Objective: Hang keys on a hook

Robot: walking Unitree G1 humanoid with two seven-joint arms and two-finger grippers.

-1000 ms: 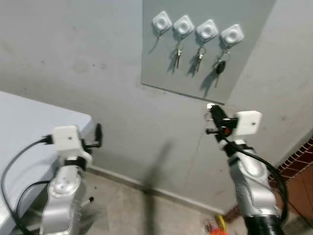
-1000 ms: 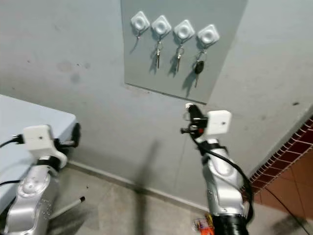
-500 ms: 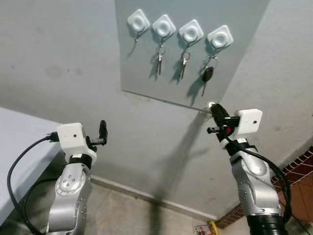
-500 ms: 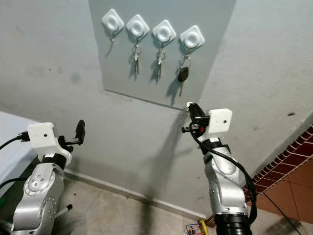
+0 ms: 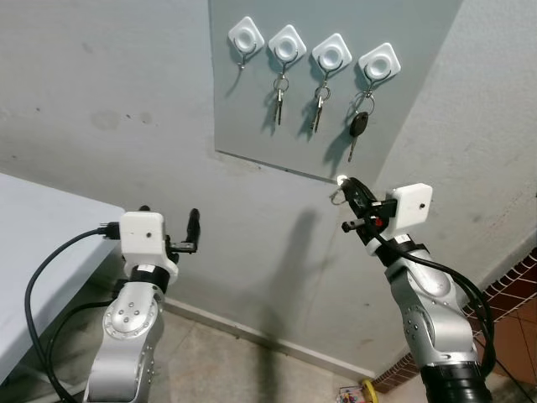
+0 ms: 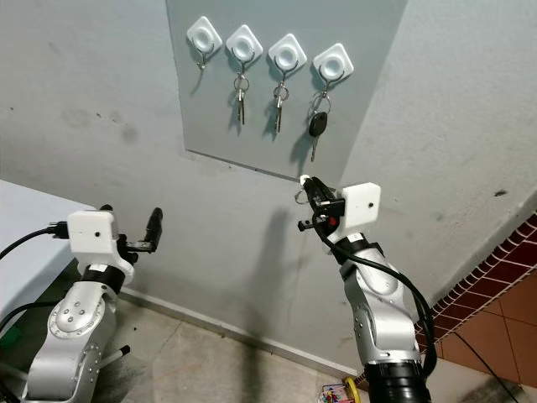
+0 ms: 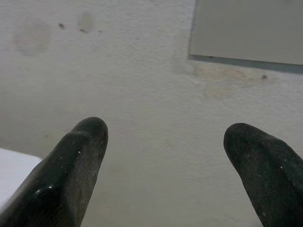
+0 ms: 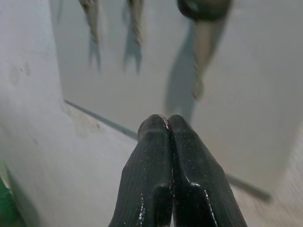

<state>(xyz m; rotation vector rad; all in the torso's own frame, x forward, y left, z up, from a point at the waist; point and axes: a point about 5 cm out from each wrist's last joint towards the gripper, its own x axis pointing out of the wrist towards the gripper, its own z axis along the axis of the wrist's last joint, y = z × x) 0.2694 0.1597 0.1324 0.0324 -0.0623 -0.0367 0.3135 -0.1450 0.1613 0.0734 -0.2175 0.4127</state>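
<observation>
A grey panel (image 5: 403, 126) on the wall carries a row of white hooks. The leftmost hook (image 5: 246, 35) is bare. The two middle hooks each hold silver keys (image 5: 279, 94), and the rightmost hook (image 5: 378, 60) holds a black car key (image 5: 357, 126). My right gripper (image 5: 345, 188) is raised just below the panel's lower edge, under the black key. It is shut on a small key ring (image 6: 299, 197), whose keys are hidden. In the right wrist view the fingers (image 8: 189, 156) are pressed together. My left gripper (image 5: 194, 225) is held low at the left, open and holding nothing (image 7: 165, 137).
A white table (image 5: 33, 227) stands at the left beside my left arm. Red-brown tiles (image 5: 522, 269) cover the wall at the lower right. A small colourful object (image 5: 362, 391) lies on the floor at the wall's foot.
The camera has shifted. My right gripper has moved a little to the left under the panel, still shut on the key ring. The left arm has moved slightly inward.
</observation>
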